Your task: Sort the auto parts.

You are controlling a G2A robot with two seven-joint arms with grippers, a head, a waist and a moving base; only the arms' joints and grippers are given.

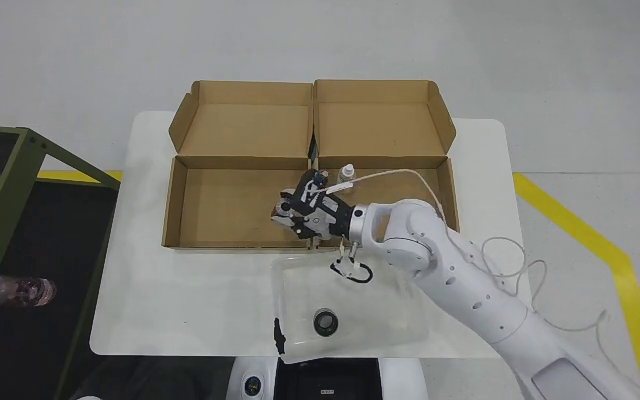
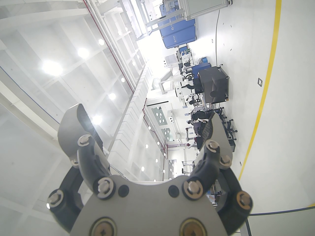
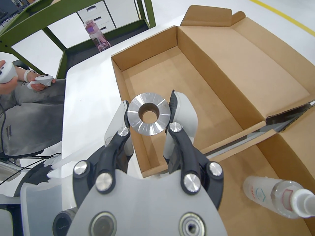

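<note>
My right gripper [image 3: 149, 107] is shut on a silver metal ring [image 3: 149, 129] with a round hole, held flat side towards the camera. In the top view this gripper [image 1: 298, 208] hangs over the near right corner of the left cardboard box [image 1: 222, 208], whose brown floor is bare. A clear plastic bin [image 1: 283, 300] at the table's front holds a black ring-shaped part [image 1: 326, 321]. My left gripper [image 2: 145, 117] is open with nothing between its fingers and points up at the hall ceiling.
The right cardboard box [image 1: 410, 195] adjoins the left one, both with lids [image 1: 250, 125] folded back. A clear bottle [image 3: 273, 197] with a white cap lies in the right box. A green rack [image 1: 40, 200] stands left of the white table [image 1: 140, 290].
</note>
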